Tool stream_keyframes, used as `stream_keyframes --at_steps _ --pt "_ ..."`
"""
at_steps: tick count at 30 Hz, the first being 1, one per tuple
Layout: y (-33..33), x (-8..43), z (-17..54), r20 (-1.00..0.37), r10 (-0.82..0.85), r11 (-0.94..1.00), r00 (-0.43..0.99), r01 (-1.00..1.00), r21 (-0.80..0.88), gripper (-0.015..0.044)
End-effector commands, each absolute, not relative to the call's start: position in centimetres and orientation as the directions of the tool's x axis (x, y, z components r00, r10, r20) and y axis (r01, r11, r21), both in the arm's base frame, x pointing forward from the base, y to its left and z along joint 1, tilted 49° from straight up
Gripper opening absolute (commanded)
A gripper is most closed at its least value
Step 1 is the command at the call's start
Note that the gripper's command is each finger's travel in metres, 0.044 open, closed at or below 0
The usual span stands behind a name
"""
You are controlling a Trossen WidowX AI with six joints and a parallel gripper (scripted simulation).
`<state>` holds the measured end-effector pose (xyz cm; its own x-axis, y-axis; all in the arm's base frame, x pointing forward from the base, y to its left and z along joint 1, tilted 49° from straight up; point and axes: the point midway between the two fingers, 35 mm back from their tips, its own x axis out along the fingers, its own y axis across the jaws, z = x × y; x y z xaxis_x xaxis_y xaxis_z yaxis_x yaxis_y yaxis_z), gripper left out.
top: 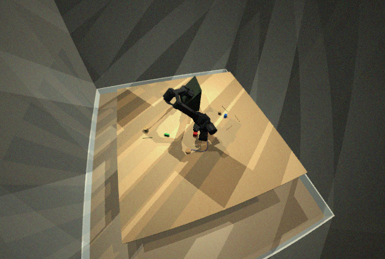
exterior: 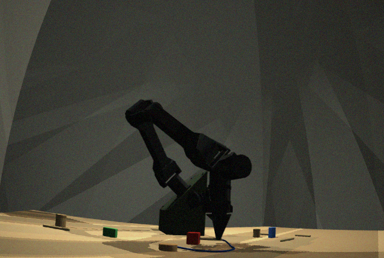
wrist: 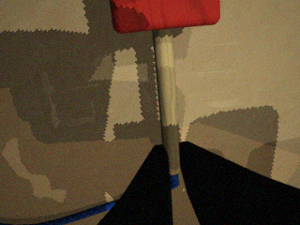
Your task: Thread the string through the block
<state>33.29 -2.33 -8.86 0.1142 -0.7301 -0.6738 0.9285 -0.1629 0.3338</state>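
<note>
My gripper (top: 203,140) (exterior: 218,238) (wrist: 171,153) points down, low over the table, shut on the string end of the wooden stick (wrist: 168,84) (exterior: 209,239). The stick lies about level. Its far end meets the lower edge of the red block (top: 195,134) (exterior: 193,237) (wrist: 169,14) in the wrist view; whether it is inside, under or only in front cannot be told. No hole shows in any block. The blue string (top: 198,150) (exterior: 204,251) (wrist: 89,213) curves from the fingertips to the round wooden button (top: 187,150) (exterior: 167,247).
A green block (top: 166,134) (exterior: 110,232), a brown cylinder (top: 145,129) (exterior: 60,220) and a loose stick (top: 147,138) (exterior: 56,227) lie left. A blue block (top: 225,115) (exterior: 272,232), a small brown cylinder (top: 219,112) (exterior: 256,233) and loose sticks lie right.
</note>
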Motion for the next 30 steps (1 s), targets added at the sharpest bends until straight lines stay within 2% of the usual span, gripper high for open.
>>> stream_keyframes --at_steps 1,30 --pt "-2.7 33.1 -8.4 -0.671 -0.732 -0.157 0.116 0.93 0.333 0.0" --pt "-5.0 31.8 -6.1 -0.67 -0.733 -0.157 0.115 0.93 0.332 0.0"
